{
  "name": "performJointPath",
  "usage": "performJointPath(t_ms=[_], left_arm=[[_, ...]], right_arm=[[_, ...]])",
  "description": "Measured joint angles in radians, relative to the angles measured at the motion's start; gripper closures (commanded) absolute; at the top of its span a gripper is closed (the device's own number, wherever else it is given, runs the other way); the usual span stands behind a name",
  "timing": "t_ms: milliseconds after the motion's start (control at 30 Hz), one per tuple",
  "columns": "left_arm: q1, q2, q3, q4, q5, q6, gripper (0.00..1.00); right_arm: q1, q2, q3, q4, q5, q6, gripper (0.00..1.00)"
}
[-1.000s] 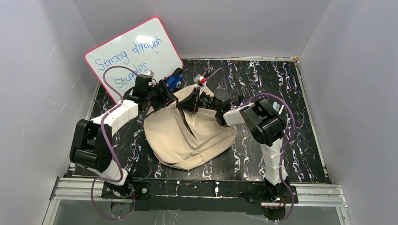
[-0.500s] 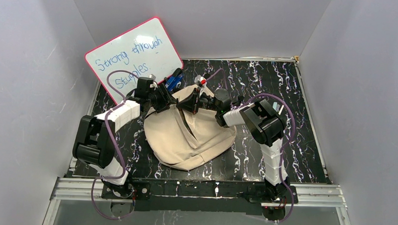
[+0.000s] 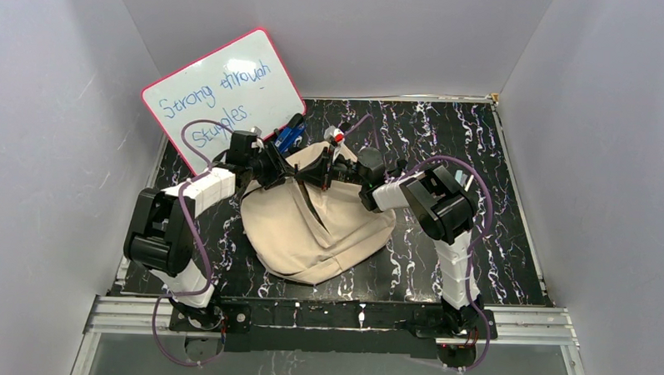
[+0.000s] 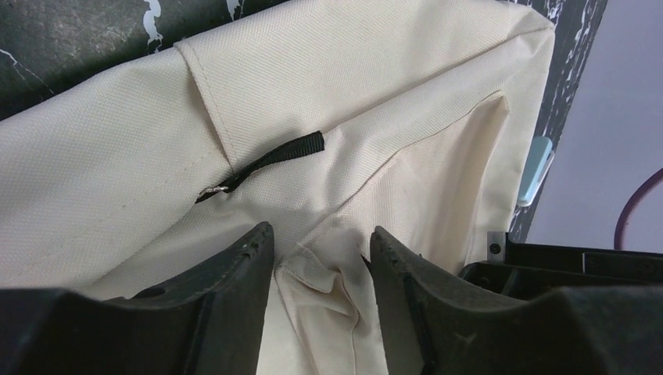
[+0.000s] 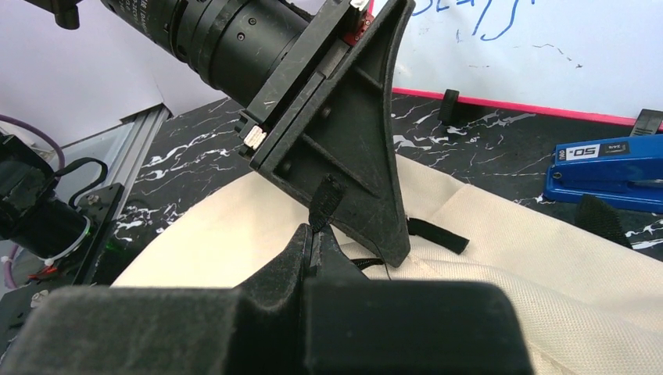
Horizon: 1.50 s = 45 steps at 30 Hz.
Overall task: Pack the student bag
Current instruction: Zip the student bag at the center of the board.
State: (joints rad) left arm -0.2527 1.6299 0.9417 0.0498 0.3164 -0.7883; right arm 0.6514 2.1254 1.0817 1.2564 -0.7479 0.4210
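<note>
Leftward in the top view, the left arm has barely moved since a second ago: its elbow has come slightly nearer the middle and the left gripper (image 3: 289, 169) is still at the far edge of the student bag (image 3: 319, 229), just beside the right gripper (image 3: 306, 177). The right arm has not shifted. The bag lies in the same place, in the middle of the black marbled table (image 3: 447, 141). The whiteboard (image 3: 224, 92) leans at the far left, and a blue stapler (image 3: 289, 134) rests just beyond the bag.

From the left wrist, the left gripper (image 4: 320, 238) stands partway apart, narrower than before, astride a raised fold of the bag's (image 4: 117, 156) beige cloth. The fold is not yet pinched. A black zip strap (image 4: 274, 160) lies on the cloth above the fingers (image 4: 234, 289).

From the right wrist, the right gripper (image 5: 313, 242) is closed tight on a black pull tab (image 5: 327, 199) that stands up from the bag (image 5: 508, 234). One triangular finger of the left gripper (image 5: 352, 141) hangs directly behind the tab. The stapler (image 5: 610, 168) and the whiteboard (image 5: 547, 47) lie beyond.
</note>
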Motion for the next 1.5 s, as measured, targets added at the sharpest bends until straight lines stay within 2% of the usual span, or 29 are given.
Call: performJointPath(t_ms=[100,433,667,900,1167,1500], left_arm=[[-0.002,0.000,0.008,-0.022,-0.003,-0.001,0.45],[-0.005,-0.039,0.132,-0.269,-0.098,-0.061,0.46],[-0.006,-0.048,0.138,-0.338,-0.096,-0.149,0.43],[-0.006,-0.047,0.138,-0.338,-0.052,-0.223,0.42],[-0.017,-0.005,0.138,-0.313,-0.011,-0.250,0.47],[-0.019,0.018,0.132,-0.304,-0.008,-0.243,0.63]], right_arm=[[0.000,0.000,0.000,-0.001,-0.001,-0.010,1.00],[0.000,0.000,0.000,-0.003,-0.011,-0.034,1.00],[0.000,0.000,0.000,-0.003,-0.011,-0.040,1.00],[0.000,0.000,-0.012,-0.002,-0.013,-0.053,1.00],[0.001,0.000,-0.018,-0.002,-0.014,-0.066,1.00],[0.001,-0.002,-0.033,-0.001,-0.014,-0.089,1.00]])
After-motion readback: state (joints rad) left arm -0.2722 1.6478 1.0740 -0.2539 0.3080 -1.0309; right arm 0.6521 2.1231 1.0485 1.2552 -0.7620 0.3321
